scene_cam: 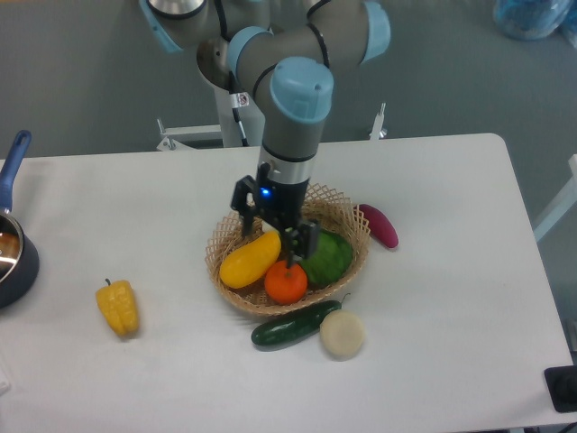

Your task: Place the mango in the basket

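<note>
The yellow-orange mango (pixel 248 261) lies slanted over the left half of the round wicker basket (pixel 353 223), its lower end near the left rim. Its upper right end sits between the fingers of my gripper (pixel 278 238), which points down at a tilt over the middle of the basket and is fully open. One dark finger (pixel 290 249) reaches down to just above an orange (pixel 286 282). The arm hides the back part of the basket.
The basket also holds the orange and a green fruit (pixel 329 256). A cucumber (pixel 293 327) and a pale onion (pixel 343 333) lie in front of it, a purple eggplant (pixel 379 225) to its right. A yellow bell pepper (pixel 118 307) and a dark pot (pixel 11 251) are at the left.
</note>
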